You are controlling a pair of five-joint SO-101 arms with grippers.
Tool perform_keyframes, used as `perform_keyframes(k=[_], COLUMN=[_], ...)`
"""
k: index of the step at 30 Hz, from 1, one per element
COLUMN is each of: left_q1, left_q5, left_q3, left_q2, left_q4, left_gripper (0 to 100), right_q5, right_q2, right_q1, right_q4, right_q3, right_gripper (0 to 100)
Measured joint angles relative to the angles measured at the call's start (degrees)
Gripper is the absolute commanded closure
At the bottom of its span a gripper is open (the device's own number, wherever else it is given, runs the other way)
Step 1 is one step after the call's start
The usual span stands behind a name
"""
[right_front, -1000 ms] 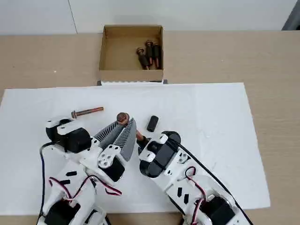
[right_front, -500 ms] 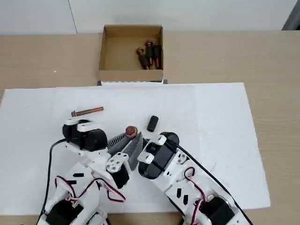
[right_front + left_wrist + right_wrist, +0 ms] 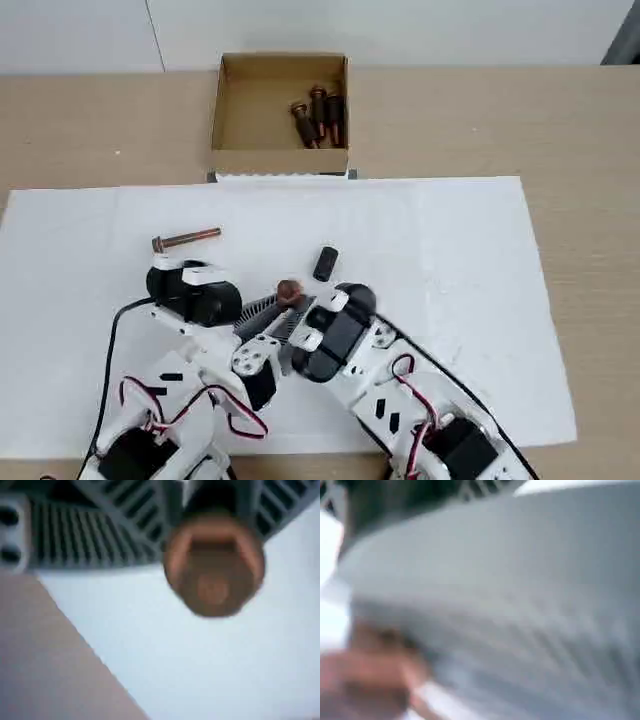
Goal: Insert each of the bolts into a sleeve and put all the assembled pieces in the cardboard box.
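The bolt (image 3: 288,291) I'm working shows its head upward over the white sheet (image 3: 450,250), clamped in the left gripper (image 3: 283,303), whose jaws are narrow around it. The right arm (image 3: 335,330) crowds against it; what it carries I can't tell. I'd line up the axes slowly and push straight. A loose sleeve (image 3: 325,264) lies near, and the cardboard box (image 3: 280,160) is well beyond.

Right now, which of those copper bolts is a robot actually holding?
The upright bolt between the arms, its head poking up from the left tool. The loose bolt lies flat on the white paper; the rest sit in the cardboard box.
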Motion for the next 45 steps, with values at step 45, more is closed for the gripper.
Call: perform_keyframes(k=[45], left_q1=[-40.18], left_q5=[-20.4], left_q3=[16.18], left_q2=[0.44], left_q4=[1.67], left_gripper=[99], right_q5=[-5.45], right_q2=[-0.18], right_q1=[17.85], right_q4=[7.03], right_q3=[3.69], right_gripper=[99.5])
